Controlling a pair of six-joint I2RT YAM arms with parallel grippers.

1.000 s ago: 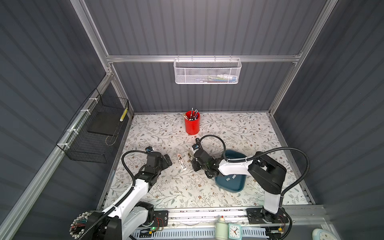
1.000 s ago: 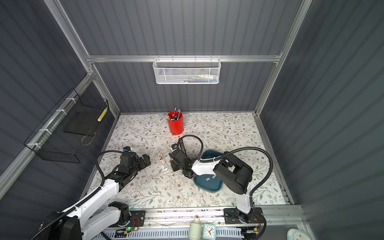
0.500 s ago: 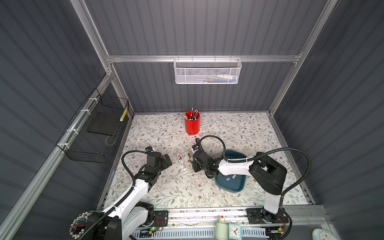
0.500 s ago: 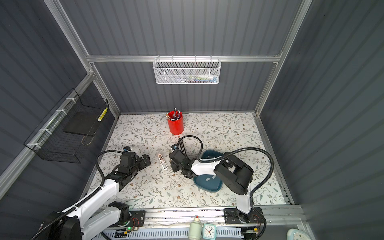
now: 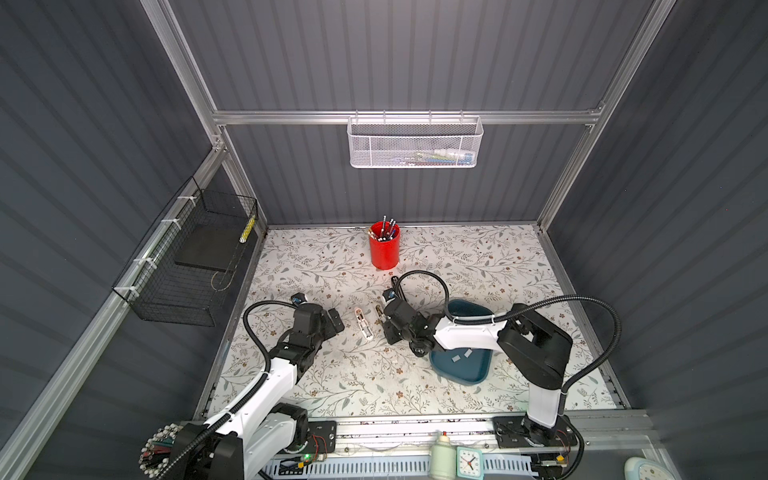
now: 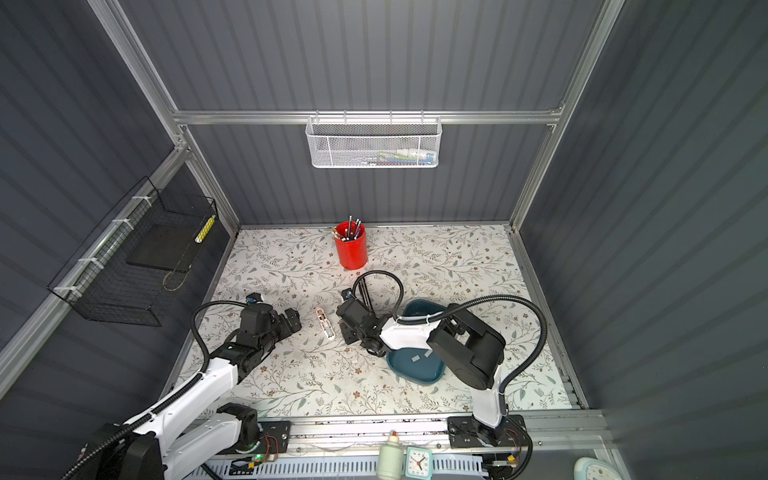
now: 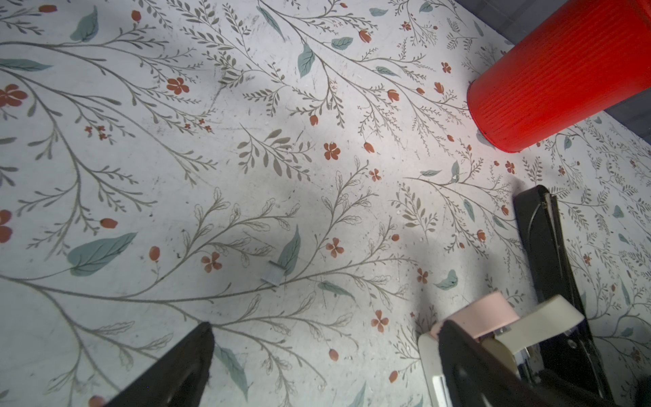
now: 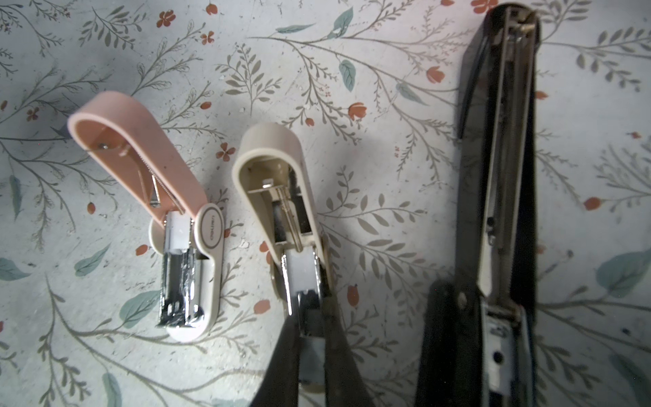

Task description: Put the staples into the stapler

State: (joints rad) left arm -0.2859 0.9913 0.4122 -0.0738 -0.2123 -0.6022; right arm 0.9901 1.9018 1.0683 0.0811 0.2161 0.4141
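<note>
Pale floral sheeting covers the table (image 5: 332, 374), which sits inside dark ribbed walls. A black wire basket (image 5: 187, 270) hangs on the side wall and a white mesh basket (image 5: 415, 143) on the back rail. On the table, a blue tray (image 5: 461, 376) lies partly under the right arm, and a red cup (image 5: 384, 249) of pens stands upright near the back edge. In the right wrist view three staplers lie side by side with their lids swung open. The long black stapler (image 8: 507, 176) is the largest. The pink stapler (image 8: 141, 148) is well apart from it, and the beige stapler (image 8: 271, 165) lies between the two. The left gripper (image 7: 326, 327) sits low over the table just beside the pink stapler, its jaws spread wide with nothing between them. One of its fingers (image 7: 475, 366) crosses in front of the pink stapler in the left wrist view. The right gripper (image 8: 310, 324) is down at the beige stapler's open metal track. Its jaws are drawn narrow, with a slim grey metal piece between the two dark fingers (image 8: 285, 352). Whether that piece is a strip of staples or part of the track itself cannot be told. Two strips of staples (image 5: 456, 358) lie loose on the floor of the blue tray in both top views. One more strip (image 7: 273, 274) lies flat on the bare table ahead of the left gripper, touching neither finger.
</note>
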